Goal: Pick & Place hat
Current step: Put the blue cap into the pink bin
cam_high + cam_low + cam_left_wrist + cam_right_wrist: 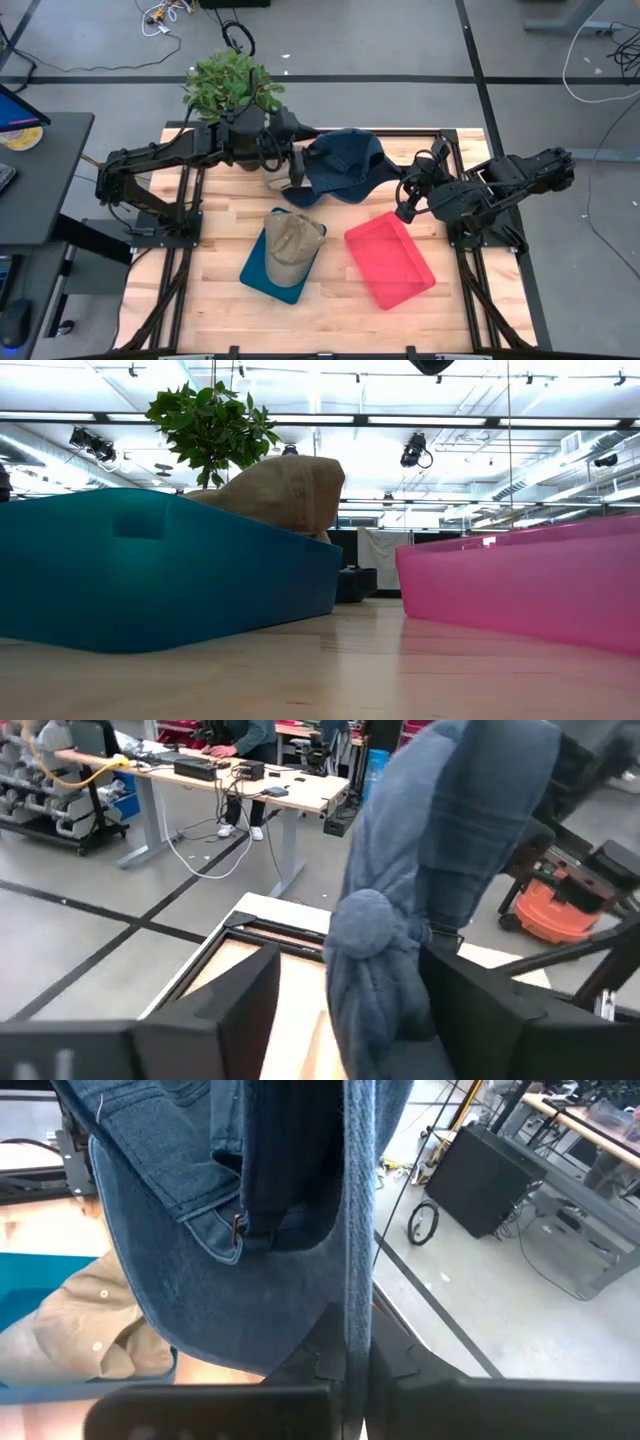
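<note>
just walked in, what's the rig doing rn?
Both arms are handling the blue hat above the far side of the table. The right hand is shut on its edge; the left hand sits at the other side, fabric between its fingers. The tan hat lies in the teal tray; the pink tray holds nothing.

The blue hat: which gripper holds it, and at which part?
The right gripper is shut on the blue hat at its edge; the left gripper has fabric between open fingers.
</note>
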